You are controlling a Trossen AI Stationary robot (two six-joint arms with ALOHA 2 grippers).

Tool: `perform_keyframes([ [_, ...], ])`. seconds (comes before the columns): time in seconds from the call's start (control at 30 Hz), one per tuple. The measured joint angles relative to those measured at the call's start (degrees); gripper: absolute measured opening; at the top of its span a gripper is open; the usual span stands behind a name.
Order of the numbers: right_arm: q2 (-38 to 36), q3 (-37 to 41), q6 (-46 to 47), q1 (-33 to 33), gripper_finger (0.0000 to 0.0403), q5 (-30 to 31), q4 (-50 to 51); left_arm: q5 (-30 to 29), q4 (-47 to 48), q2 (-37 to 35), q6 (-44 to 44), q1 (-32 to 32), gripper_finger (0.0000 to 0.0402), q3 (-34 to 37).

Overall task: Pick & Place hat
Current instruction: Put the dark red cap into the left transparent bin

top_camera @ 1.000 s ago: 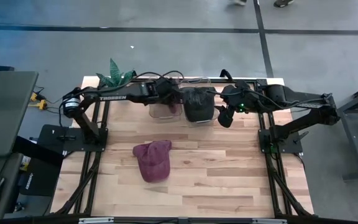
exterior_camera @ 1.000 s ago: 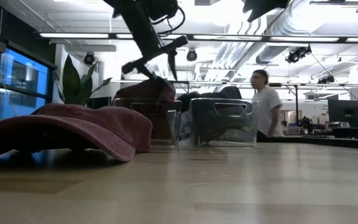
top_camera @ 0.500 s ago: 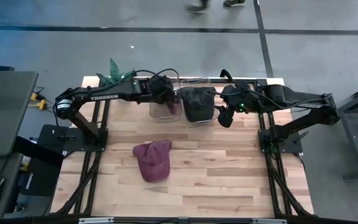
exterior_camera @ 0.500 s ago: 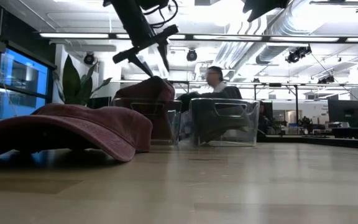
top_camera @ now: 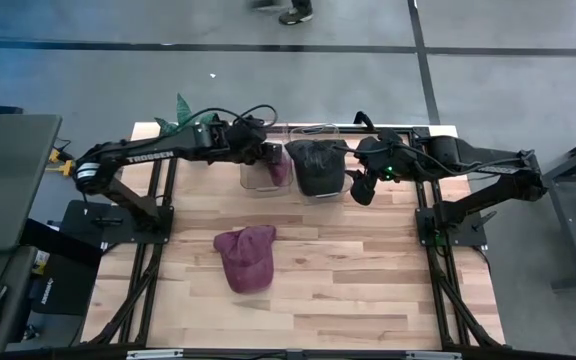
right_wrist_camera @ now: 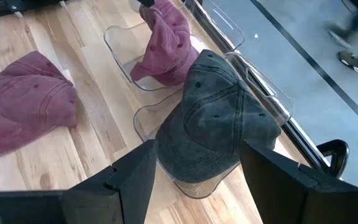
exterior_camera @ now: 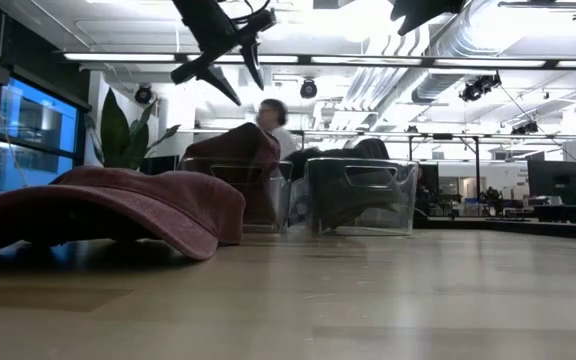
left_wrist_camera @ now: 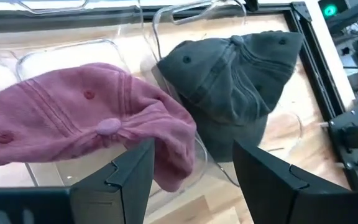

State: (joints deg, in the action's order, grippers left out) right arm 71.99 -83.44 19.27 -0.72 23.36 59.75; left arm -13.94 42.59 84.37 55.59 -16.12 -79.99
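Since a second ago the left arm has drawn back toward its own side and risen: in the low view its left gripper (exterior_camera: 230, 62) now hangs higher above the bins, fingers apart and empty. A person who walked behind the table has moved on; a blurred person (exterior_camera: 273, 122) shows past the bins.

Two clear plastic bins stand side by side at the table's far edge. The left bin (top_camera: 258, 178) holds a pink hat (left_wrist_camera: 92, 121), soft washed cotton with stitched panels, a top button and eyelets, slumped so its cloth droops over the bin's rim. The right bin (top_camera: 336, 190) holds a dark grey hat (left_wrist_camera: 235, 78) of the same make, its crown bulging above the rounded, glossy walls.

A second maroon hat (top_camera: 246, 257) lies flat on the pale wooden table (top_camera: 368, 280), well apart from both bins, with bare planks all round it and the rest of the near half free. A black frame runs along the table's sides.

Just beside the grey hat's bin, on its outer side, the right gripper (top_camera: 361, 185) waits, its fingers spread and holding nothing. A green plant (top_camera: 183, 118) stands at the far left corner.
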Motion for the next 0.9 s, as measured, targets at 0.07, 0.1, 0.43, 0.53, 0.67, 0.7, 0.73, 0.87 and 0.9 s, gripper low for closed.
perform_keyframes([
  [0.07, 0.02, 0.0, -0.07, 0.0, 0.0227, -0.4, 0.0, 0.8, 0.01, -0.1, -0.06, 0.0, 0.0209, 0.0],
  [0.1, 0.0, 0.0, -0.22, 0.0, 0.0227, -0.83, 0.0, 1.54, 0.11, -0.08, -0.05, 0.0, 0.0209, 0.0],
  [0.43, 0.02, 0.0, -6.22, 0.0, 0.0227, -11.3, -0.02, 10.56, 1.38, -1.2, -4.04, 0.88, 0.0209, 0.02],
  [0.53, 0.02, 0.0, -6.27, 0.0, 0.0227, -12.53, -0.02, 11.55, 1.99, -2.09, -4.36, 2.7, 0.0209, -0.01],
  [0.67, 0.0, 0.0, -6.76, 0.0, 0.0227, -13.06, 0.0, 11.59, 3.36, -3.25, -4.02, 6.1, 0.0209, 0.08],
  [0.7, 0.02, 0.0, -7.07, 0.0, 0.0227, -13.06, -0.02, 11.63, 2.88, -3.56, -3.2, 7.2, 0.0209, -0.02],
  [0.73, 0.02, 0.0, -7.32, 0.0, 0.0227, -13.06, -0.02, 11.59, 2.58, -3.62, -2.15, 8.36, 0.0209, -0.18],
  [0.87, 0.02, 0.0, -7.79, 0.0, 0.0227, -13.09, 0.0, 9.17, 5.4, -5.03, 1.43, 12.94, 0.0209, 0.09],
  [0.9, 0.02, 0.0, -7.83, 0.0, 0.0227, -13.08, -0.02, 7.96, 5.1, -5.16, 2.47, 14.28, 0.0209, -0.14],
])
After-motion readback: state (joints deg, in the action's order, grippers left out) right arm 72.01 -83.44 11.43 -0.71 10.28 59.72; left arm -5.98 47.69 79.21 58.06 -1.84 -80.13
